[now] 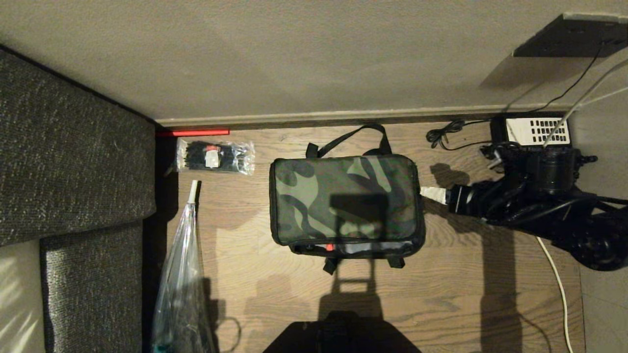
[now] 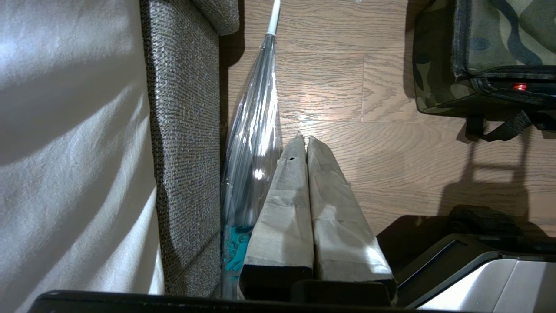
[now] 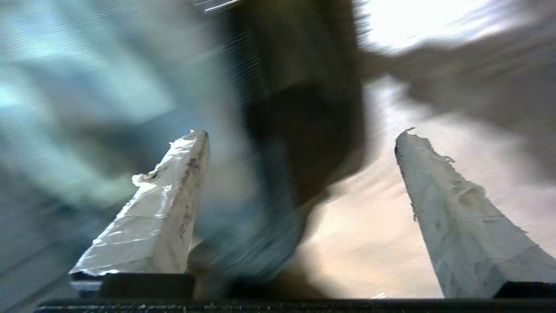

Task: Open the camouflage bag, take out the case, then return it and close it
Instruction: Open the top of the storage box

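The camouflage bag [image 1: 343, 206] lies flat on the wooden floor with its lid down. One black handle arches off its far side, and a small red tab [image 1: 329, 247] shows at its near edge. A corner of the bag [image 2: 499, 39] also shows in the left wrist view. The case is out of view. My right gripper [image 1: 434, 195] hovers just off the bag's right end; in the right wrist view it [image 3: 302, 134] is open, with nothing between its taped fingers. My left gripper [image 2: 302, 139] is parked and shut above the floor, near the bag's left.
A clear packet of black ties [image 1: 216, 157] lies at the back left. A folded clear umbrella [image 1: 181, 264] rests along a grey sofa [image 1: 73, 147]. A white slotted box [image 1: 532, 131] and cables [image 1: 446, 135] sit at the back right against the wall.
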Robot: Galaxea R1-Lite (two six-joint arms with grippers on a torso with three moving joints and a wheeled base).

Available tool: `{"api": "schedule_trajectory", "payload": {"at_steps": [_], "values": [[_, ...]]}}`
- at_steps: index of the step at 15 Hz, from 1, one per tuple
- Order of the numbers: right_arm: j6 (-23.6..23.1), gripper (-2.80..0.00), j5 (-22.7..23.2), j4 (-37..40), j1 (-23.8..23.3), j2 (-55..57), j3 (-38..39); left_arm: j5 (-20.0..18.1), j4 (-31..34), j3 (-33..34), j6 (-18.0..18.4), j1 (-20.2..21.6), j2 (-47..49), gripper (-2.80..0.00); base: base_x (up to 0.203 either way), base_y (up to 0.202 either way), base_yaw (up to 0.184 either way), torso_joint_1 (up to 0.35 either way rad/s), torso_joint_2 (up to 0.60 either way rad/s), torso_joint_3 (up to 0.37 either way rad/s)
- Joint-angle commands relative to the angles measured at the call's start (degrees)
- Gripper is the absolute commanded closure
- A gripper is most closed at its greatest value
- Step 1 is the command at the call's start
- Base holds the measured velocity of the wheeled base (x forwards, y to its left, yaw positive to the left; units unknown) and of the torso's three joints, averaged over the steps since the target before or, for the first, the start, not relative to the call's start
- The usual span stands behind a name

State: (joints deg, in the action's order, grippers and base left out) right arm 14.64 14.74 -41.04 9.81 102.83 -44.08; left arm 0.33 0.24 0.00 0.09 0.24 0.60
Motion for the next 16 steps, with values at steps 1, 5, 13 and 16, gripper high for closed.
{"api": "schedule_trajectory", "payload": {"at_steps": [1,5,13,16], "values": [[4.35,-2.8,8.6,4.66,-0.27,-9.65,3.68,0.02,0.02,0.18,0.0,0.02,-0.16,0.0,0.0,0.0,0.0,0.0,0.0,0.0],[6.13,-2.8,10.57,17.46,3.49,-10.81,3.57,0.02,0.02,0.18,0.0,0.02,-0.6,0.0,0.0,0.0,0.0,0.0,0.0,0.0],[5.95,-2.8,10.24,18.52,4.6,-3.23,-2.36,0.02,0.02,0.18,0.0,0.02,-0.6,0.0,0.0,0.0,0.0,0.0,0.0,0.0],[5.92,-2.8,10.23,21.84,5.54,-0.51,-4.67,0.02,0.02,0.18,0.0,0.02,-0.6,0.0,0.0,0.0,0.0,0.0,0.0,0.0]]}}
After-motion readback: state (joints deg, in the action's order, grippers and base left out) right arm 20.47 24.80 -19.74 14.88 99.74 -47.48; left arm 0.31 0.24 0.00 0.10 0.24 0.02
